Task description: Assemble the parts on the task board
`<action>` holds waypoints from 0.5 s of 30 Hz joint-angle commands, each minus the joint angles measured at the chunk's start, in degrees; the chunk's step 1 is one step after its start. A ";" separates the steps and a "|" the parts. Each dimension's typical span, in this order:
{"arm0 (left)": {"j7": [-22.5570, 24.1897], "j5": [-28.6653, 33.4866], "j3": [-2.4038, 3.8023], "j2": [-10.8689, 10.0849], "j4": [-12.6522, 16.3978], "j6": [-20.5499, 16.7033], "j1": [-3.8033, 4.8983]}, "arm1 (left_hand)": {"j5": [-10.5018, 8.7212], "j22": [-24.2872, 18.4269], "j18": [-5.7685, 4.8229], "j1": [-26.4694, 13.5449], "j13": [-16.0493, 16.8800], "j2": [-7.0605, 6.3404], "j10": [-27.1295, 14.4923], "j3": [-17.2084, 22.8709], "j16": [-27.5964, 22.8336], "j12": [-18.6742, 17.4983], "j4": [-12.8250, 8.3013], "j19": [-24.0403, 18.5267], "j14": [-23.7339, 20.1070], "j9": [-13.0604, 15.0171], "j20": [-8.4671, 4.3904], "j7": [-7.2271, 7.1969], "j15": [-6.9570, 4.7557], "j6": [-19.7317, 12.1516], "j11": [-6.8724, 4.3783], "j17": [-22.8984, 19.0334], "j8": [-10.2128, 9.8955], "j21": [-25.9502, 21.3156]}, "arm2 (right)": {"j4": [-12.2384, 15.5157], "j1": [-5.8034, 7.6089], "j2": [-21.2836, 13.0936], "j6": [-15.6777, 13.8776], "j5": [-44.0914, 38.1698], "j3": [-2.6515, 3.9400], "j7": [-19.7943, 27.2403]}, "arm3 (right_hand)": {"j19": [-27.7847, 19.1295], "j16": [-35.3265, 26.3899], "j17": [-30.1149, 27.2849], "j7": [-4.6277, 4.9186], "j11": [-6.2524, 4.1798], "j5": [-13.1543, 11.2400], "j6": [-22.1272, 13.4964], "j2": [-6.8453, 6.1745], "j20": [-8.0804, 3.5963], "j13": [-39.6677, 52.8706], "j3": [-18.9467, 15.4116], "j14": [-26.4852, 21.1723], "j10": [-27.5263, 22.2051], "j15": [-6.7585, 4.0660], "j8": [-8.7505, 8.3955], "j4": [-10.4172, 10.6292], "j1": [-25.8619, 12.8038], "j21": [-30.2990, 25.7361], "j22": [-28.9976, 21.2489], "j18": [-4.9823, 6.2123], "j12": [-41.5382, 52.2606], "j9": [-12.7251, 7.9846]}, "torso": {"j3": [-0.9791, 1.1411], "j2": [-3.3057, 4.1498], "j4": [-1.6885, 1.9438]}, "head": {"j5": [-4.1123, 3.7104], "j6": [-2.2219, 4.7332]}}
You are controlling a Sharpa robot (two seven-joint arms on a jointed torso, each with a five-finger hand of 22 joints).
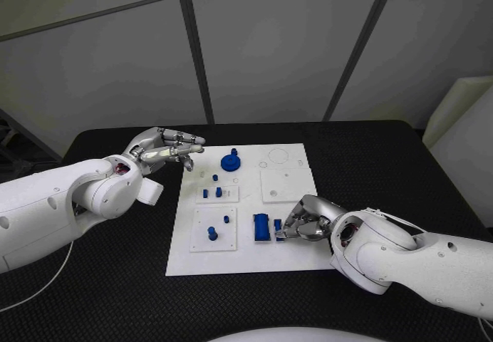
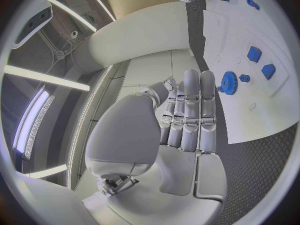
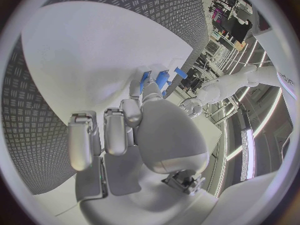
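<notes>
Nearest to me, my right robot hand [image 1: 304, 221] is raised over the near right part of the task board [image 1: 250, 256], fingers curled in against a small blue part [image 1: 278, 229]. I cannot tell whether it actually grips that piece or only touches it; in the right wrist view the fingers [image 3: 115, 130] are bent over and blue pieces [image 3: 161, 78] show just past the fingertips. Right beside that hand stands a taller blue block [image 1: 261, 226]. To its left, a raised white square [image 1: 214, 229] carries two small blue pegs [image 1: 211, 233]. Further out, another white square holds two short blue pegs [image 1: 218, 192], and a plain white square [image 1: 281, 184] lies to their right. Beyond those sits the blue gear [image 1: 231, 162]. My left robot hand [image 1: 164, 151] hangs off the far left edge of the board above the black table [image 1: 118, 285], fingers held close together and straight, holding nothing, near the gear but apart from it.
</notes>
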 commanded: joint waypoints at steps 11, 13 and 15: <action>0.23 0.23 0.04 0.02 0.06 0.51 0.06 | 0.18 -0.09 -0.20 -0.11 0.11 0.08 -0.43 -0.14 -0.30 -0.22 -0.10 0.19 -0.29 -0.09 0.17 -0.02 -0.14 -0.45 -0.02 -0.08 -0.23 -0.39 | 0.20 -0.03 -0.75 -0.54 -2.45 -0.11 2.19 | 6.14 0.06 0.07 0.12 -0.23 0.76 0.59 0.69 -0.20 -0.12 -2.61 2.84 0.22 -0.21 -0.38 2.29 -3.24 0.16 15.10 -0.86 -0.36 0.26 | 0.03 -0.07 -0.08 | -0.04 0.17; 0.23 0.23 0.04 0.06 0.00 0.53 0.06 | 0.18 -0.09 -0.20 -0.11 0.11 0.08 -0.43 -0.14 -0.30 -0.22 -0.10 0.19 -0.29 -0.09 0.17 -0.02 -0.14 -0.45 -0.02 -0.08 -0.23 -0.39 | 0.45 -0.03 -1.36 -0.56 -1.67 -0.11 3.79 | 6.14 -0.28 -0.38 0.21 -0.15 0.84 0.52 0.75 -0.12 -0.34 -3.31 2.73 0.12 -0.13 -0.39 3.37 -4.76 0.16 15.10 -0.86 -0.71 0.38 | 0.00 -0.11 -0.03 | -0.02 0.29; 0.25 0.23 0.04 0.08 -0.09 0.55 0.06 | 0.18 -0.09 -0.20 -0.11 0.11 0.08 -0.43 -0.14 -0.30 -0.22 -0.10 0.19 -0.29 -0.09 0.17 -0.02 -0.14 -0.45 -0.02 -0.08 -0.23 -0.39 | 0.67 -0.02 -1.90 -0.58 -0.73 -0.11 5.31 | 6.14 -0.51 -0.67 0.28 -0.09 0.84 0.41 0.58 -0.08 -0.55 -3.81 2.65 -0.01 -0.07 -0.41 4.06 -5.63 0.16 15.10 -0.86 -1.04 0.48 | -0.02 -0.16 -0.02 | -0.09 0.32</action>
